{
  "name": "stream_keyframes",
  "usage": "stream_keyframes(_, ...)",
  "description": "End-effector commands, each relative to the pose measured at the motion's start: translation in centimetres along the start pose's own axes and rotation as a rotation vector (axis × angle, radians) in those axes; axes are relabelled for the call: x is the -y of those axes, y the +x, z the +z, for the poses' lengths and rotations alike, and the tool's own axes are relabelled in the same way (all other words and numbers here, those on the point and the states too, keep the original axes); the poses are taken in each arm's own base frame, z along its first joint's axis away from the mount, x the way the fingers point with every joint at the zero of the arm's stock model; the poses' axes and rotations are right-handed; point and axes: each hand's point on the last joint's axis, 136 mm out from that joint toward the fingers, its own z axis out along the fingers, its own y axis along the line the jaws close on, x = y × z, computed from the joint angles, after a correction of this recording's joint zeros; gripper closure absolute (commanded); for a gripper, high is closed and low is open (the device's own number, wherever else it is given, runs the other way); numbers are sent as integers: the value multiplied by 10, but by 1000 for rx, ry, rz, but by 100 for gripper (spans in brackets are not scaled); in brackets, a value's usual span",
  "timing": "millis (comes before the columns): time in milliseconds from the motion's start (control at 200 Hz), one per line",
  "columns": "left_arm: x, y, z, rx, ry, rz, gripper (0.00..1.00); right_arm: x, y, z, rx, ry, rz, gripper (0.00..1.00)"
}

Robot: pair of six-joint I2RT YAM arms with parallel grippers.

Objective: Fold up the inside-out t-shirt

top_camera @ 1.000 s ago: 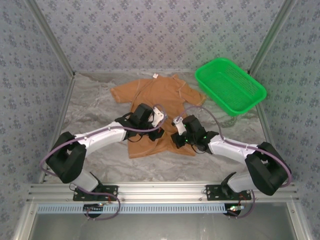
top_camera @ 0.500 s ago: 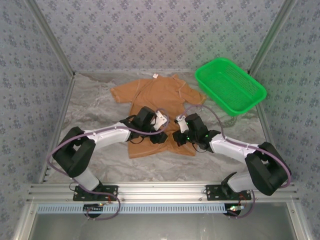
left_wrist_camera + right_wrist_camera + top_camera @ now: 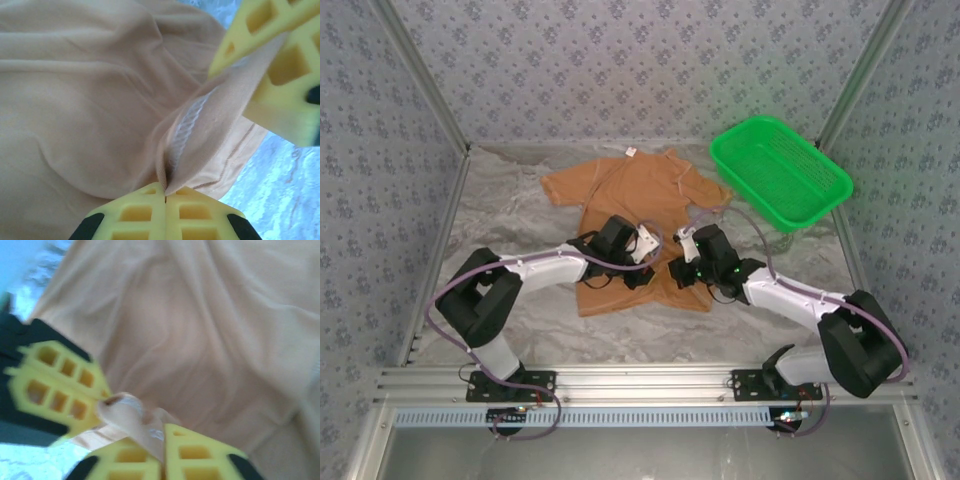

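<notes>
Because the inside-out t-shirt (image 3: 635, 185) is thin, soft cloth, I judge it light and limp: it keeps no shape, it sags between 2 holding points, and it can slip out of a shallow pinch. It lies spread on the marble-patterned table (image 3: 510, 220), just beside the green basket (image 3: 780, 175), on the basket's side that faces the left arm. 1 sleeve reaches close to the basket's wall.

The cloth is matte orange-tan and wrinkly, with a small white label (image 3: 631, 152) at the neck and a pale overlock seam (image 3: 187, 125) showing on the outside. The basket is stiff plastic mesh.

The left gripper (image 3: 165, 189), yellow and latticed, is fully closed and pinches a raised fold in the lower part of the shirt, the part farthest from the basket. The right gripper (image 3: 159, 440) is closed to a narrow gap on the same ridge of cloth, close to the left one. For folding, I think the hem corners or the shoulder seams are better places to hold, because the cloth is doubled there.
</notes>
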Motion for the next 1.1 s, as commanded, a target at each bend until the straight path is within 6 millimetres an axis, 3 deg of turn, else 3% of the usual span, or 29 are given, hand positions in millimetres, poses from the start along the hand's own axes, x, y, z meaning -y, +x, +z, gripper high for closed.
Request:
stream_keyframes(0,26,-28,-29,63,67,-45,100,32,-18,-27,14,243,55,71)
stream_keyframes(70,28,-31,-39,77,60,-80,100,23,-21,-40,35,246,5,62)
stream_keyframes(200,26,-37,-54,97,45,-113,100,-37,-11,-51,170,-6,-155,48)
stream_keyframes(325,22,-46,-70,115,27,-117,100,-67,-4,-48,256,-152,-221,53)
stream_keyframes(560,18,-59,-91,129,-4,-99,100,-90,9,-1,291,-114,-362,73)
stream_keyframes(695,16,-61,-95,134,-16,-105,100,-82,10,25,314,-11,-394,82)
stream_keyframes(914,20,-74,-115,179,-3,-122,100,-50,-10,44,429,129,-382,85)
stream_keyframes(994,29,-86,-126,216,29,-133,100,-40,-18,47,469,195,-376,85)
stream_keyframes(1094,44,-102,-144,262,79,-137,100,-20,-34,36,536,307,-340,85)
